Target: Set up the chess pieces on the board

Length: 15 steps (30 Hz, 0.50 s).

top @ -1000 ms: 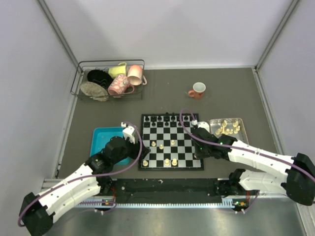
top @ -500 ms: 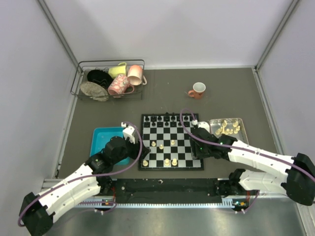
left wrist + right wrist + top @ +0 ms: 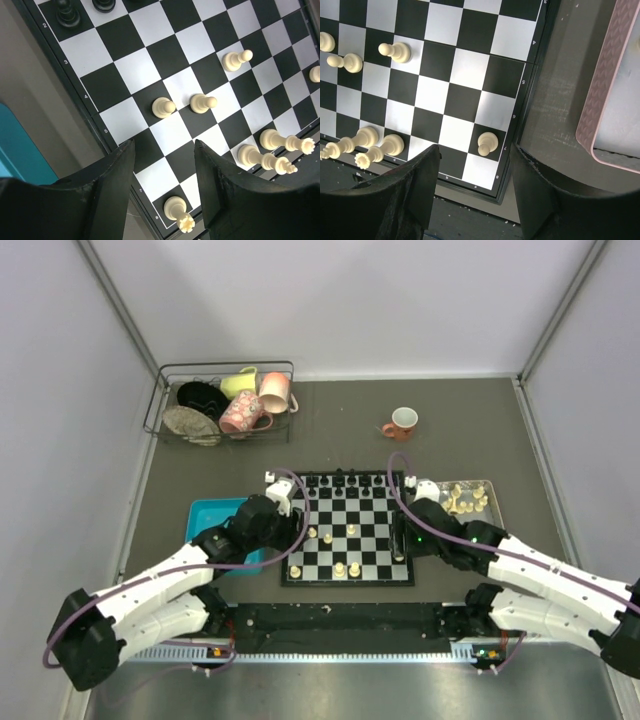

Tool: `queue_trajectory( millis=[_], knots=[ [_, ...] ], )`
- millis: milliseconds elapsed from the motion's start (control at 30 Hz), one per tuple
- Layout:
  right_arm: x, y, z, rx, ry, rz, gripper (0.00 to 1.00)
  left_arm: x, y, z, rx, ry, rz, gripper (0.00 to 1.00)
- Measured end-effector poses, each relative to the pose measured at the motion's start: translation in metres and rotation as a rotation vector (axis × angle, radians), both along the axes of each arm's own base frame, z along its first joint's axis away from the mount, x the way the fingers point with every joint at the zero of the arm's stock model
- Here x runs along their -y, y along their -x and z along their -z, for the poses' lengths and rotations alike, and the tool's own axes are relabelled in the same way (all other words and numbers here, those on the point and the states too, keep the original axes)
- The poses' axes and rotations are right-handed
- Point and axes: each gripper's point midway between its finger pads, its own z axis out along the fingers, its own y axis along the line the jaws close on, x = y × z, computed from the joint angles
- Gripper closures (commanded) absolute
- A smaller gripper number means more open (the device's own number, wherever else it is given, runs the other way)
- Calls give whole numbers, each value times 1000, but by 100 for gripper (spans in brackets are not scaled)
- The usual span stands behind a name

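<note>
The board [image 3: 372,538] lies between my arms, black figures along its far row. Several cream-white chess pieces stand on it. My left gripper [image 3: 298,538] hovers over the board's left side, open and empty [image 3: 164,145]. A white rook [image 3: 179,212] stands on the corner square below its fingers, two pawns [image 3: 163,106] just ahead. My right gripper [image 3: 403,538] hangs over the right edge, open and empty [image 3: 476,150]. A lone pawn [image 3: 487,143] stands upright just beyond its fingertips. Two tall white pieces [image 3: 362,137] stand on the near row.
A pink tray [image 3: 490,510] right of the board holds several more cream pieces. A blue tray [image 3: 210,515] lies left of it, partly under my left arm. A wire basket [image 3: 225,405] of mugs stands far left, a red mug [image 3: 402,423] far right.
My right gripper opened, left the pawn standing at the board's right edge and drew back. My left gripper barely moved, staying over the board's left side.
</note>
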Motion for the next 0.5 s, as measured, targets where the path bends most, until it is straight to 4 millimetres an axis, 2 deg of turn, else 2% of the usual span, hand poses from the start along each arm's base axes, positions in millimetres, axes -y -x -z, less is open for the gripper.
queue_trajectory(
  millis=[267, 500],
  knots=[
    [8, 6, 14, -24, 17, 13, 41, 4, -2, 15, -47, -63, 22, 45],
    [11, 9, 17, -25, 16, 15, 41, 17, -9, 12, -54, -67, 57, 45]
  ],
)
